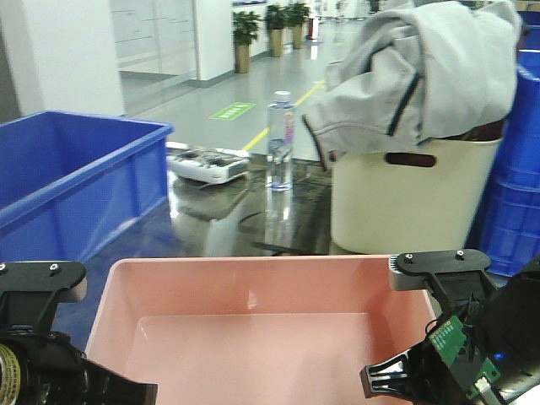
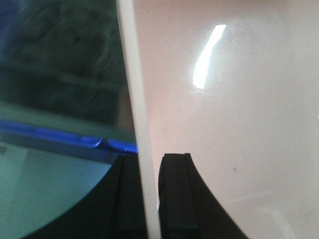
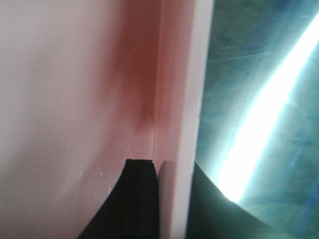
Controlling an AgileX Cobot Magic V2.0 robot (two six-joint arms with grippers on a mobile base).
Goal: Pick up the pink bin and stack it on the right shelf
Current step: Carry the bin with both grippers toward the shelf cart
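Note:
The pink bin (image 1: 253, 337) fills the bottom centre of the front view, empty and level. My left gripper (image 2: 149, 157) is shut on its left wall, one black finger (image 2: 174, 199) inside and one outside the pale rim (image 2: 134, 99). My right gripper (image 3: 169, 164) is shut on its right wall (image 3: 179, 99), one finger (image 3: 139, 199) inside and one outside. Both arms show at the bin's sides, left (image 1: 38, 354) and right (image 1: 456, 337). A shiny dark reflective deck (image 1: 219, 219) lies just beyond the bin; I cannot tell whether it is the right shelf.
A deep blue crate (image 1: 67, 177) stands at the left. A tall cream bin (image 1: 405, 202) with a grey jacket (image 1: 422, 67) over it stands at the right, with blue crates (image 1: 519, 169) behind. A water bottle (image 1: 281, 139) and a white controller (image 1: 207, 164) sit on the deck.

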